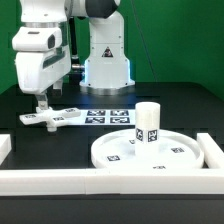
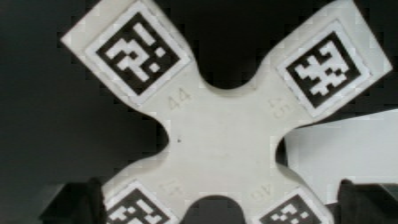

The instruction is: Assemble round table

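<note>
Gripper (image 1: 42,104), jaws spread wide and holding nothing, is poised directly over the cross-shaped piece (image 1: 52,118), which lies flat near the table's (image 1: 185,112) edge at the exterior view's left. Post (image 1: 148,122) stands upright on the disc (image 1: 98,150) near its middle

Your arm (image 1: 96,14) rises from its white base (image 1: 106,62) at the back and reaches over toward the exterior view's left. There the wrist turns downward, so the broad white body of the hand hangs upright. You have the gripper (image 1: 42,106) pointing straight down, held low. Its jaws stand spread wide. In the wrist view the two dark fingers (image 2: 75,196) show well apart from each other, their pads facing inward.
</note>
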